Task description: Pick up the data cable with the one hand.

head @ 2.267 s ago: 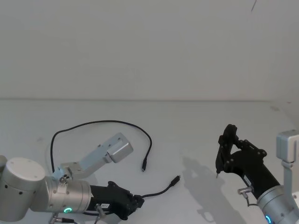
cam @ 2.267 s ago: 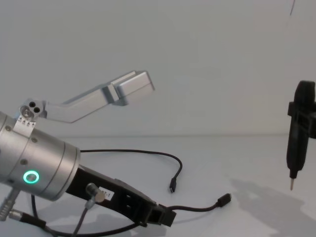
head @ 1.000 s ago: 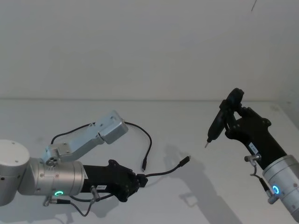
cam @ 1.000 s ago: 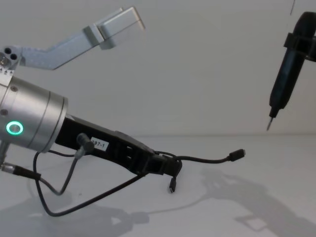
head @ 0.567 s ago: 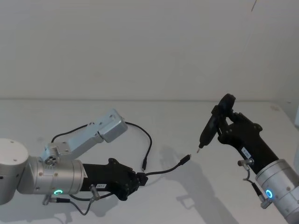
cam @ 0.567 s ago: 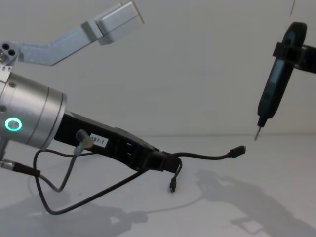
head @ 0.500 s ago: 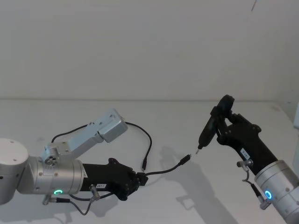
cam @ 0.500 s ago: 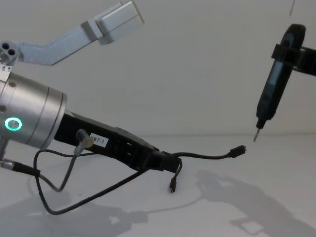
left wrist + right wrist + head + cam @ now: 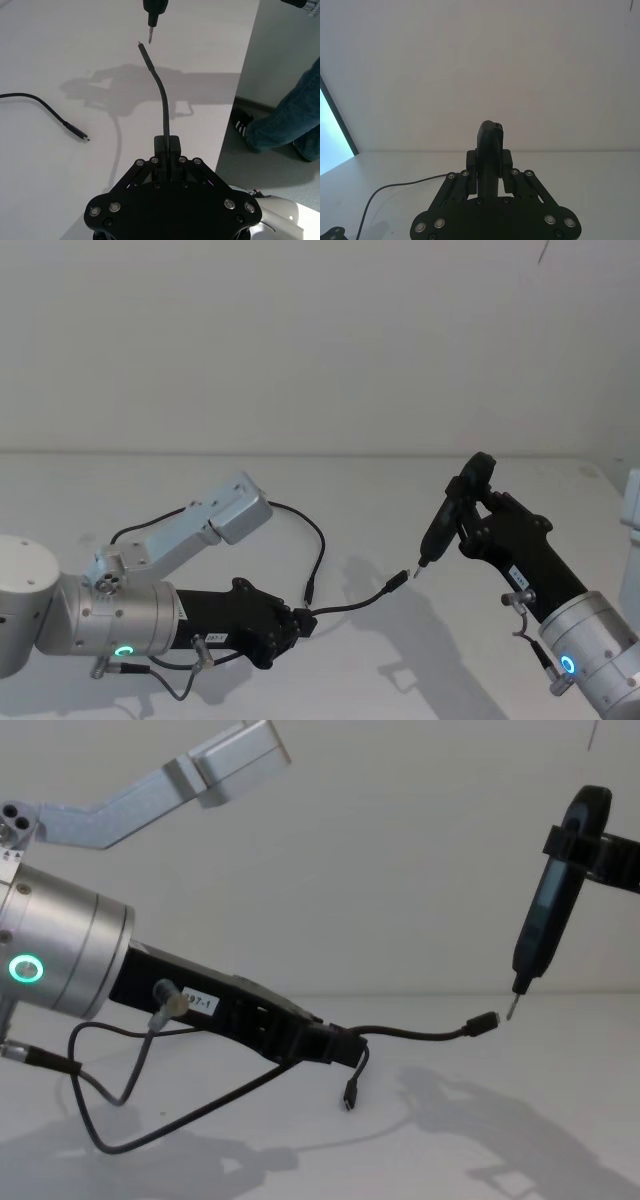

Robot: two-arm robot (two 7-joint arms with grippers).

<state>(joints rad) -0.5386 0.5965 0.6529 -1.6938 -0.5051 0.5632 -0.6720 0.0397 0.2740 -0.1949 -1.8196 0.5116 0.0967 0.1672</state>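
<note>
**Head view.** The left gripper (image 9: 295,625) is the reference point. Its jaws are closed on the data cable (image 9: 350,606). A short free end rises from the jaws to the raised plug (image 9: 397,583). This plug sits just beside the pin tip (image 9: 418,565) of a slim black tool (image 9: 450,515). The right gripper (image 9: 472,508) carries that tool, well apart from the left gripper. The long remainder of the cable loops over the surface (image 9: 400,490) behind the left gripper. It ends at the second plug (image 9: 308,598), near the jaws. Each gripper carries a small white label, and neither is legible.

**Left wrist view.** The cable leaves the closed jaws of the left gripper (image 9: 167,145) and arcs to the raised plug. A narrow gap separates that plug from the pin tip (image 9: 150,39). The second plug (image 9: 82,136) lies to one side of the left gripper, low on the surface.

**Right wrist view.** The jaws of the right gripper (image 9: 490,152) are closed around the tool body.

**Chest view.** The raised plug (image 9: 486,1021) is clear of the surface. The white label (image 9: 197,1003) on the left gripper shows print ending "-1", and the rest is unclear. A green ring (image 9: 27,969) glows on the silver cylinder behind the left gripper. The second plug (image 9: 347,1100) is below the jaws. Whether it touches the surface cannot be told.
</note>
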